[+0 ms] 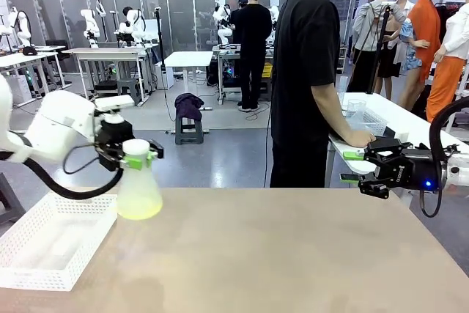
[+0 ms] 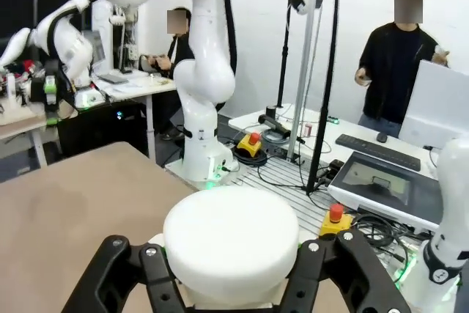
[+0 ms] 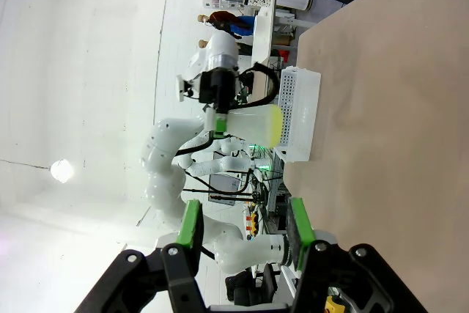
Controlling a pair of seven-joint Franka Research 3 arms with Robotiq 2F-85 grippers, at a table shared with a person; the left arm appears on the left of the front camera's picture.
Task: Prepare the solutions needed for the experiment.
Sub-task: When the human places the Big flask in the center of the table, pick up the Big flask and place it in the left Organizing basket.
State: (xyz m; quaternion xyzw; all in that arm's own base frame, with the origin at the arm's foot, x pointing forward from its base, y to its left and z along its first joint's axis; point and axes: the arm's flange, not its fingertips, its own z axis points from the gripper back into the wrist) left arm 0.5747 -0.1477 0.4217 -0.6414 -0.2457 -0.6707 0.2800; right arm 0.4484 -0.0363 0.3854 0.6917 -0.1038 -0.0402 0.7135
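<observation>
The solutions, a shallow pale yellow-green layer, sit in the base of a frosted conical flask that hangs in the air over the left end of the table, just beside the white perforated tray. The left gripper is clamped on the flask neck directly below its white cap, so the full weight hangs from a narrow, smooth contact. Risk: a slip at the green pads would drop the flask onto the table edge or the tray rim and spill the liquid. A fast swing would slosh the liquid and tilt the body in the grip. The right gripper hovers at the right table edge, jaws apart and empty, near the person's hand. Any crossing move toward the flask calls for clearance from that hand.
</observation>
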